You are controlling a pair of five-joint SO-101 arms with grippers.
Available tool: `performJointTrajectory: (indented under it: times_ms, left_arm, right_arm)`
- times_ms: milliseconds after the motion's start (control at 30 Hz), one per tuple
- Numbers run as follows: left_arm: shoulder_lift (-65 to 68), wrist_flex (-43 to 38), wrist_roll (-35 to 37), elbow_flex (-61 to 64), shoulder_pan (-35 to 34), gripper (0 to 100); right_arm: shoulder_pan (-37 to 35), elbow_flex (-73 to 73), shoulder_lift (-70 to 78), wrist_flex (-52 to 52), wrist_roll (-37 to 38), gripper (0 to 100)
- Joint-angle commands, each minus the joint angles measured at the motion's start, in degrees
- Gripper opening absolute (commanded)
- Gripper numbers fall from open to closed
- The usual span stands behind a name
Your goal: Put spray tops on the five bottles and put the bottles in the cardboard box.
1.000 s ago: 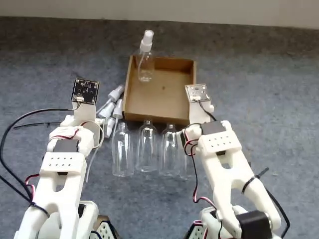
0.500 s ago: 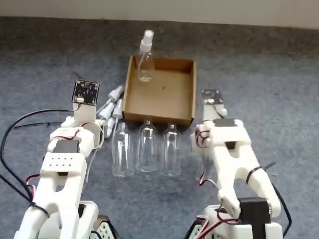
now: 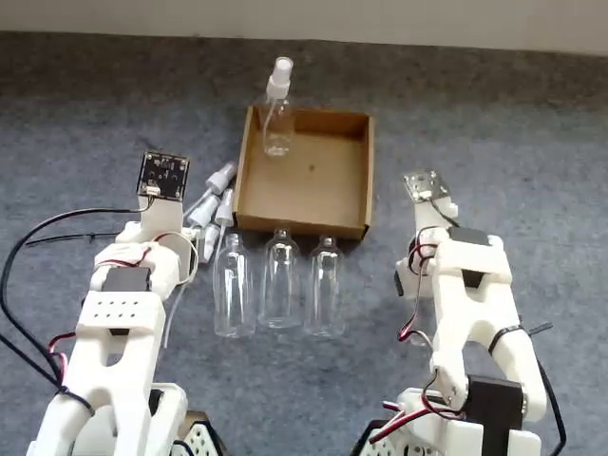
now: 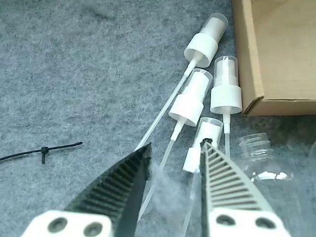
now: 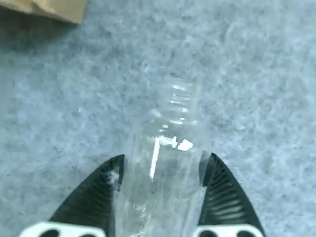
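Note:
Three clear open bottles (image 3: 280, 282) stand in a row in front of the cardboard box (image 3: 356, 176). A bottle with a spray top (image 3: 277, 109) stands in the box's far left corner. My right gripper (image 5: 160, 165) is shut on a fourth clear bottle (image 5: 170, 143) over bare carpet; the right arm (image 3: 465, 275) is to the right of the row. Several loose spray tops (image 4: 190, 98) lie left of the box, also seen from above as spray tops (image 3: 214, 204). My left gripper (image 4: 175, 146) hangs open just over their thin tubes, next to a bottle neck (image 4: 256, 148).
Grey carpet (image 3: 532, 171) covers the table, with free room right of the box. A black zip tie (image 4: 42, 150) lies on the carpet beside the spray tops. A box corner (image 4: 276, 54) is close to the left gripper.
My right arm has swung to the right, carrying the fourth bottle out of the row and away from the box. The left arm has kept still.

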Motion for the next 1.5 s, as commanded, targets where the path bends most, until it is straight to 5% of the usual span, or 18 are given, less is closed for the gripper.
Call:
performJointTrajectory:
  times_ms: [0,100,333,500,1100,1467]
  left_arm:
    - [-0.92,-0.97,0.18,-0.13,0.84,15]
    - [-0.92,-0.97,0.18,-0.04,0.92,15]
    - [-0.92,-0.97,0.18,-0.04,1.01,15]
    - [-0.92,-0.97,0.18,-0.04,1.10,15]
    - [-0.92,-0.79,0.18,0.04,0.92,15]
    - [-0.92,-0.70,0.18,0.04,0.84,15]
  right_arm:
    - [1.71,-0.92,-0.75,2.77,0.97,21.0]
    - [1.71,-0.92,-0.75,3.47,1.05,28.6]
    - [3.03,-8.04,-0.75,13.41,0.53,28.7]
    - [6.29,-18.59,-0.66,17.54,-7.74,28.7]
    - [-3.03,-9.80,-0.04,6.99,-9.14,21.4]
    - [-2.86,-9.27,0.04,6.99,-9.05,21.3]
